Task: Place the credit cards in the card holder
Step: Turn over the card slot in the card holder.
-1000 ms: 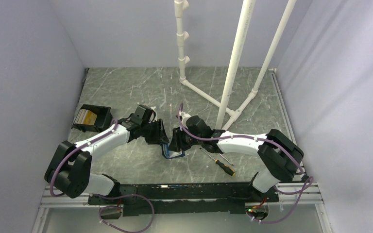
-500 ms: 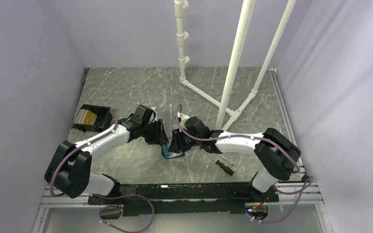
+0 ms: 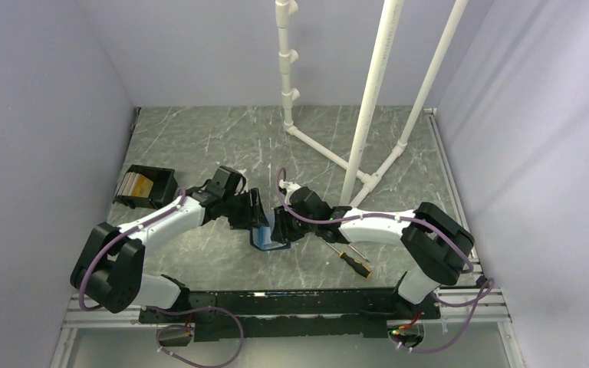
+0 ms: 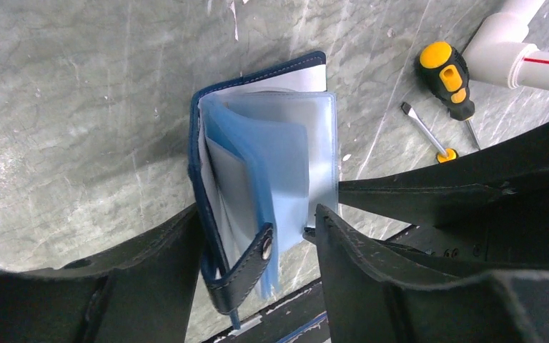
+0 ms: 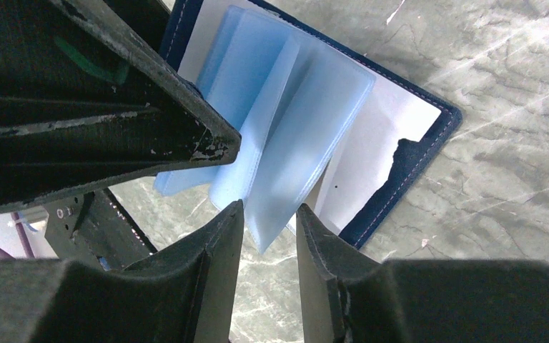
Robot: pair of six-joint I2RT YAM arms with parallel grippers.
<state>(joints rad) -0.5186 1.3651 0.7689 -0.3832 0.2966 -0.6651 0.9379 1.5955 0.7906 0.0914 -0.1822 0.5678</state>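
Lying open on the grey-green marbled bench (image 3: pixel 199 138), the navy card holder (image 4: pixel 264 164) is straddled at its clasp end by the left fingers (image 4: pixel 150 279), which are spread wide and not clamped on it. The tip of one pale-blue sleeve (image 5: pixel 307 121) is seen between the right fingers (image 5: pixel 200 286), which are held narrowly apart, not closed on it. Beyond the fingers, a white pipe frame (image 3: pixel 372 100) is enclosed by lavender walls (image 3: pixel 38 115).

You see the card holder (image 4: pixel 199 153) has a matt navy cover, leather-like, with pale stitching. Its sleeves (image 5: pixel 307 128) are clear bluish plastic, smooth and a little glossy. The snap (image 4: pixel 265 245) looks like dull metal. The table (image 4: pixel 64 107) has a smooth grey marble look. Your left claw (image 4: pixel 256 230) is matt black plastic, scuffed.
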